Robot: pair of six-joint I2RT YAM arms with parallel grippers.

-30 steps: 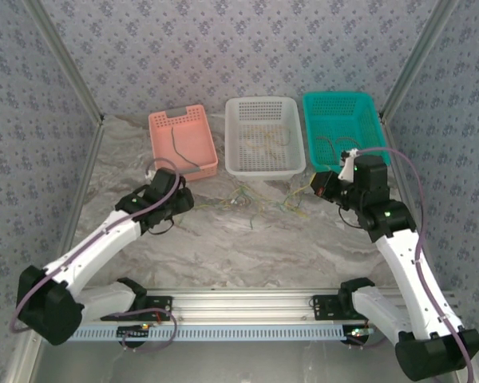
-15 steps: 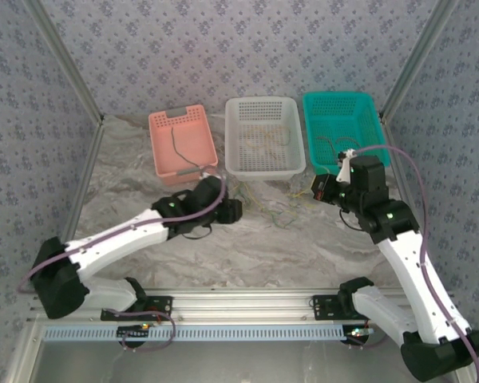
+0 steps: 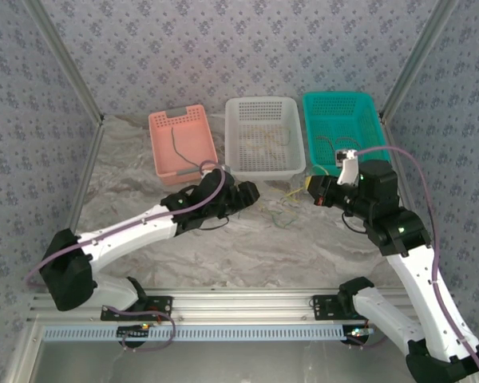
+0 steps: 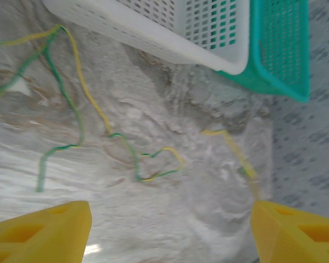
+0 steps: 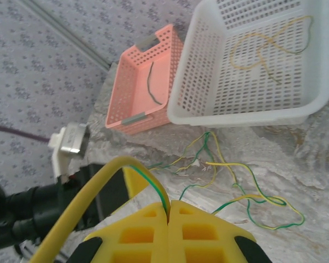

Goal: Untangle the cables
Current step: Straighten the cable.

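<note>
Cables [image 3: 286,209] lie in a loose yellow and green scatter on the marbled desk [image 3: 247,251], just below the white basket [image 3: 263,166] at the centre of the overhead view, between the two hands. The left hand [image 3: 251,191] sits at the left edge of that scatter, near the lower right corner of the pink basket [image 3: 161,148]. Seen from its own wrist, its yellow fingers [image 4: 44,227] stand far apart at the bottom corners of the frame, with nothing between them but bare desk. The loose strands curl across the left and centre of that frame above them. A separate yellow piece [image 4: 233,148] runs down towards the right-hand finger; I cannot tell whether it touches it.

The right hand [image 3: 311,191] is at the right edge of the scatter, below the teal basket [image 3: 369,120]. In its wrist view the two fingers are pressed tight together, and a yellow-green strand [image 5: 120,160] is pinched in the seam between them. From there it arcs up and away to the lower left of the frame.

Each basket has something in it. A dark strand [image 5: 152,82] lies in the pink one and a yellow strand [image 5: 263,49] loops across the white one. A thin strand [image 3: 329,148] lies at the near end of the teal one, its colour too faint to call.
</note>
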